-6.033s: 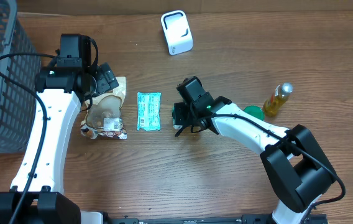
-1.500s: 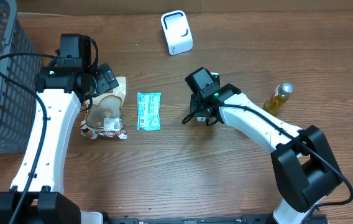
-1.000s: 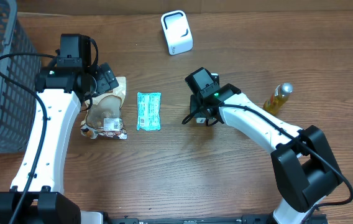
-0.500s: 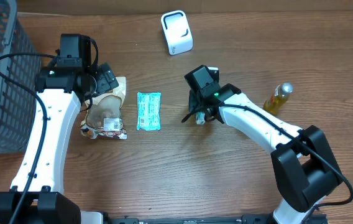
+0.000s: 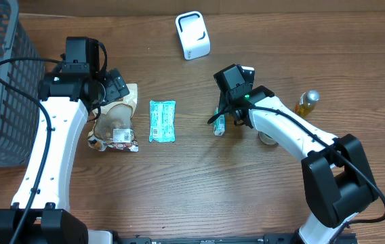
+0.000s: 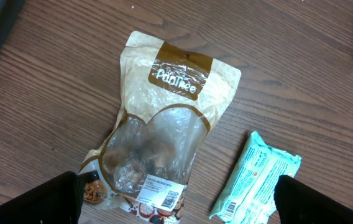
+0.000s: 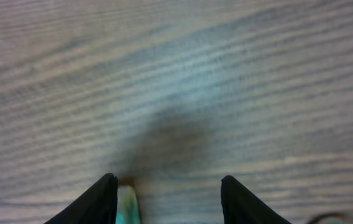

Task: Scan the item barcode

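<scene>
A white, boxy barcode scanner (image 5: 192, 35) stands at the far side of the brown wooden table (image 5: 199, 196), and the rest is placed from it. The task's thing, a small green-and-white packet (image 5: 218, 127), sits on the table well apart from the scanner, toward the robot and a little to the scanner's right. The right pincer (image 5: 223, 115) hangs right over it. In the right wrist view this pincer (image 7: 173, 200) is partly spread. The small packet (image 7: 127, 204) shows only as a sliver against the inner side of one black fingertip (image 7: 107, 198), with bare wood in the rest of the gap, so it is not clamped. Further from the scanner on its left, toward the robot, lies a flat teal foil packet (image 5: 162, 120). Beyond that lies a brown paper pouch with a clear window (image 5: 114, 122); the wrist view shows a barcode label at its lower end. The left pincer (image 5: 111, 85) hovers above this pouch (image 6: 164, 124), spread wide and holding nothing. A small bottle of yellow liquid (image 5: 306, 103) stands well to the scanner's right. A grey plastic basket (image 5: 3, 74) stands at the table's left edge, far to the scanner's left.
</scene>
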`<state>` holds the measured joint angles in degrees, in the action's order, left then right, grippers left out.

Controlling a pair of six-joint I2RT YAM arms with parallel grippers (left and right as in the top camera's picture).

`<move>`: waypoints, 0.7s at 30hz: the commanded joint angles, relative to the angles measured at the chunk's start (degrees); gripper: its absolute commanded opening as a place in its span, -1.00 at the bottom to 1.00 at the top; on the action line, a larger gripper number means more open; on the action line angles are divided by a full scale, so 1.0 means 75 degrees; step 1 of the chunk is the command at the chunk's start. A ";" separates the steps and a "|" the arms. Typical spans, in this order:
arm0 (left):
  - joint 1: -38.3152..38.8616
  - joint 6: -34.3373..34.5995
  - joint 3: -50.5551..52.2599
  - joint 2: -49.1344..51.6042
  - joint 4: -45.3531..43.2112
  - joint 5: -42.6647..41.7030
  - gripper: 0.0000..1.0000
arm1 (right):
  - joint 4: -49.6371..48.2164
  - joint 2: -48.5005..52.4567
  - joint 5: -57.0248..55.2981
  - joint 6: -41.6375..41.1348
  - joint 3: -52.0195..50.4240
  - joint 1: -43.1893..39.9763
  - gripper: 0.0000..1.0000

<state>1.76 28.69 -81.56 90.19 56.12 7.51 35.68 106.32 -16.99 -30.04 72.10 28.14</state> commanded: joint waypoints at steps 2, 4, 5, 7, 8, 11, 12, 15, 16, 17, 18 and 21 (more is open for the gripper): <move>-0.0026 -0.0052 -0.0073 0.0020 0.0000 -0.0009 0.99 | 0.0315 -0.0230 0.0353 -0.0055 0.0082 -0.0006 -0.13; -0.0026 -0.0052 -0.0073 0.0020 0.0000 -0.0009 0.99 | 0.0548 -0.0230 0.0361 -0.0055 0.0082 -0.0006 -0.22; -0.0026 -0.0052 -0.0073 0.0020 0.0000 -0.0009 0.99 | 0.0612 -0.0230 0.0361 -0.0055 0.0082 -0.0006 -0.23; -0.0026 -0.0052 -0.0073 0.0020 0.0000 -0.0009 0.99 | 0.0697 -0.0230 0.0364 -0.0055 0.0082 -0.0006 -0.25; -0.0026 -0.0052 -0.0073 0.0020 0.0000 -0.0009 0.99 | 0.0726 -0.0230 0.0364 -0.0055 0.0082 -0.0006 -0.26; -0.0026 -0.0052 -0.0073 0.0020 0.0000 -0.0009 0.99 | 0.0781 -0.0230 0.0519 -0.0055 0.0082 -0.0006 -0.32; -0.0026 -0.0052 -0.0073 0.0020 0.0000 -0.0009 0.99 | 0.0784 -0.0230 0.0621 -0.0052 0.0082 -0.0006 -0.34; -0.0026 -0.0052 -0.0073 0.0020 0.0000 -0.0009 0.99 | 0.0839 -0.0230 0.1029 -0.0055 0.0082 -0.0003 -0.45; -0.0026 -0.0052 -0.0073 0.0020 0.0000 -0.0009 0.99 | 0.0874 -0.0230 0.1084 -0.0052 0.0082 -0.0003 -0.50; -0.0026 -0.0052 -0.0073 0.0020 0.0000 -0.0009 0.99 | 0.0930 -0.0230 0.1081 -0.0055 0.0082 -0.0003 -0.55; -0.0026 -0.0052 -0.0073 0.0020 0.0000 -0.0009 0.99 | 0.0976 -0.0230 0.1078 -0.0055 0.0082 -0.0006 -0.56; -0.0026 -0.0052 -0.0073 0.0020 0.0000 -0.0009 0.99 | 0.1075 -0.0230 0.1081 -0.0055 0.0082 -0.0006 -0.56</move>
<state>1.76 28.69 -81.58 90.19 56.12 7.51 43.53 106.32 -9.82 -30.24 72.10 28.16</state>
